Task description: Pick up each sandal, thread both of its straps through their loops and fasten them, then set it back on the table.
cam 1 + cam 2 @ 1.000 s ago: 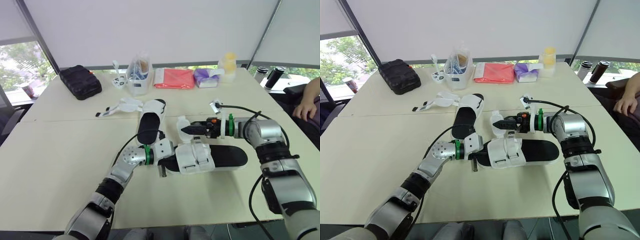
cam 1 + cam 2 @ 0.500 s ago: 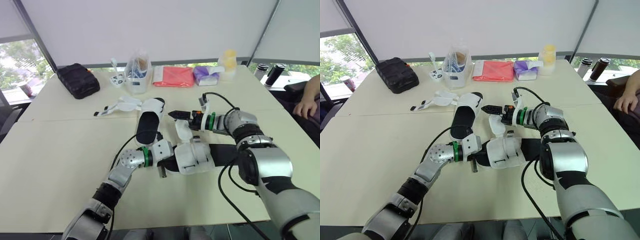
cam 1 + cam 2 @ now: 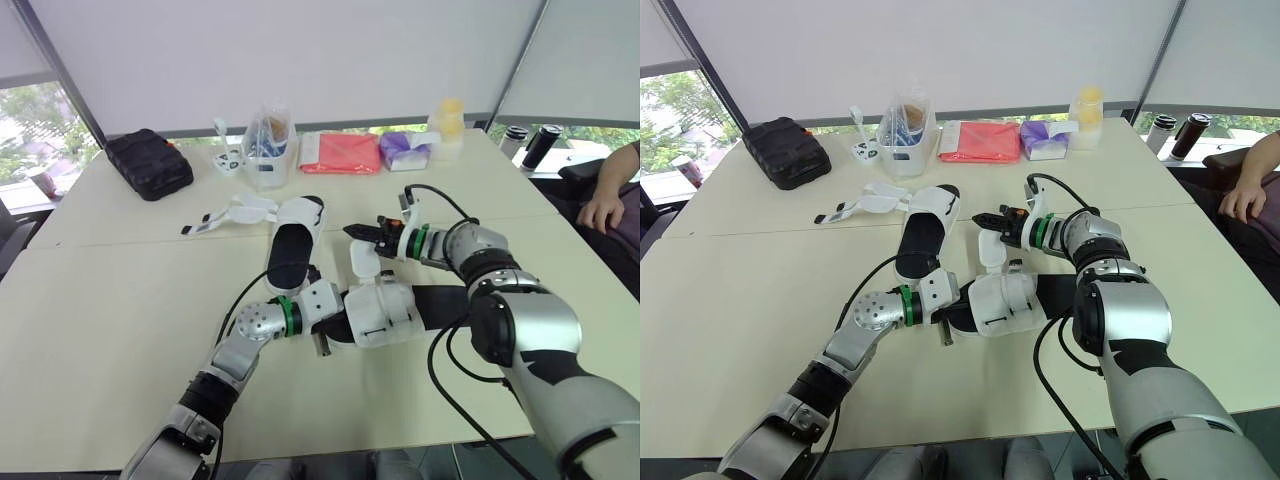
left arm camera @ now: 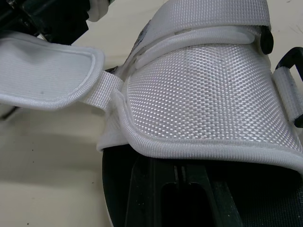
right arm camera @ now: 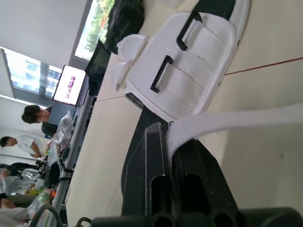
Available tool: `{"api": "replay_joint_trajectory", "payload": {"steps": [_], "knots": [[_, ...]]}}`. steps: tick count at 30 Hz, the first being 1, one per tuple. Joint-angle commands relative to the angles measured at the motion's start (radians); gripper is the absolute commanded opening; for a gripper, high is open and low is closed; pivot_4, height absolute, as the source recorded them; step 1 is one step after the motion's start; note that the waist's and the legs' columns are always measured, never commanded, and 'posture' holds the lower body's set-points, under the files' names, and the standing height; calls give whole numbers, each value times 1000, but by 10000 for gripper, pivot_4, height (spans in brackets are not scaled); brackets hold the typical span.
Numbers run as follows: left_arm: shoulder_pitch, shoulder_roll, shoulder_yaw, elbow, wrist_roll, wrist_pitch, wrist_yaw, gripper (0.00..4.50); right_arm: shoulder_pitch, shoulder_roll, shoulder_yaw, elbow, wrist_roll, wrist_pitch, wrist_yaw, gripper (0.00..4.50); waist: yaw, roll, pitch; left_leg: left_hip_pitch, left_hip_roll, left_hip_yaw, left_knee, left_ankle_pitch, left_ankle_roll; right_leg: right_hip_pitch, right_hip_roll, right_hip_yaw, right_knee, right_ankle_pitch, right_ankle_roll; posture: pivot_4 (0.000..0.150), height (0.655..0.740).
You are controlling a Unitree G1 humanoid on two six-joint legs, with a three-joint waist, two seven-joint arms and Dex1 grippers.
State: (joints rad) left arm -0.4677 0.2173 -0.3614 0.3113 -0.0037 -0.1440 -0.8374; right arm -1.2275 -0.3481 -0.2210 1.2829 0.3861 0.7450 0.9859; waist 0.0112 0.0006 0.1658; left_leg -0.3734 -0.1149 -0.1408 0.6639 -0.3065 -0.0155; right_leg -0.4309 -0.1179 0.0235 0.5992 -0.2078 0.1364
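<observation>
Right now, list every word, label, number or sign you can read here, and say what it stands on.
None can be read.
Any print on the purple pack and the red packet is too small to tell.
The lit screen in the right wrist view is blurred.
The near sandal and far sandal show no lettering.

Near sandal (image 3: 400,315) lies on the table (image 3: 100,330), left gripper (image 3: 330,332) at its end, right gripper (image 3: 358,232) meeting the tip of its upturned white strap (image 3: 363,262); second sandal (image 3: 292,245) just beyond, straps splayed open; a person's hand (image 3: 600,210) off the table's right edge.
</observation>
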Motion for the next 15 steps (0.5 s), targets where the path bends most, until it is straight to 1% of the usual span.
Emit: {"api": "replay_joint_trajectory", "payload": {"steps": [1, 4, 6, 7, 10, 12, 14, 15], "knots": [[22, -7, -44, 43, 38, 29, -8, 0, -19, -11, 32, -103, -26, -82, 142, 244, 0, 0, 0, 0, 0, 0, 0, 0, 0, 0, 0, 0, 0, 0, 0, 1500, 7400], [22, -7, -44, 44, 37, 30, -13, 0, 15, -16, 95, -217, -55, -133, 254, 244, 0, 0, 0, 0, 0, 0, 0, 0, 0, 0, 0, 0, 0, 0, 0, 1500, 7400], [20, -7, -44, 50, 35, 29, -18, 0, 42, -30, 152, -294, -76, -94, 312, 244, 0, 0, 0, 0, 0, 0, 1, 0, 0, 0, 0, 0, 0, 0, 0, 1500, 7400], [19, -8, -44, 53, 35, 28, -19, 0, 42, -37, 173, -292, -91, -43, 303, 244, 0, 0, 0, 0, 0, 0, 1, 0, 0, 0, 0, 0, 0, 0, 0, 1500, 7400], [11, -16, -46, 67, 36, 23, -21, 0, 55, -47, 194, -252, -122, 1, 261, 244, 2, 0, 0, 0, 0, 0, 1, 0, 0, 0, 0, 0, 1, 0, 0, 1500, 7400], [8, -22, -48, 73, 37, 20, -22, 0, 50, -40, 157, -198, -113, 15, 185, 244, 2, 0, 0, 0, 0, 0, 1, 0, 0, 0, 0, 0, 0, 0, 0, 1500, 7400], [5, -24, -47, 78, 38, 18, -23, 0, 37, -36, 129, -163, -103, 32, 150, 244, 3, 0, 0, 0, 0, 0, 1, 0, 0, 0, 0, 0, 0, 0, 0, 1500, 7400], [4, -24, -46, 81, 38, 17, -24, 0, 30, -33, 120, -136, -108, 35, 111, 3215, 3, 0, 0, 0, 0, 0, 1, 0, 0, 0, 0, 0, 0, 0, 0, 1500, 7400]]}}
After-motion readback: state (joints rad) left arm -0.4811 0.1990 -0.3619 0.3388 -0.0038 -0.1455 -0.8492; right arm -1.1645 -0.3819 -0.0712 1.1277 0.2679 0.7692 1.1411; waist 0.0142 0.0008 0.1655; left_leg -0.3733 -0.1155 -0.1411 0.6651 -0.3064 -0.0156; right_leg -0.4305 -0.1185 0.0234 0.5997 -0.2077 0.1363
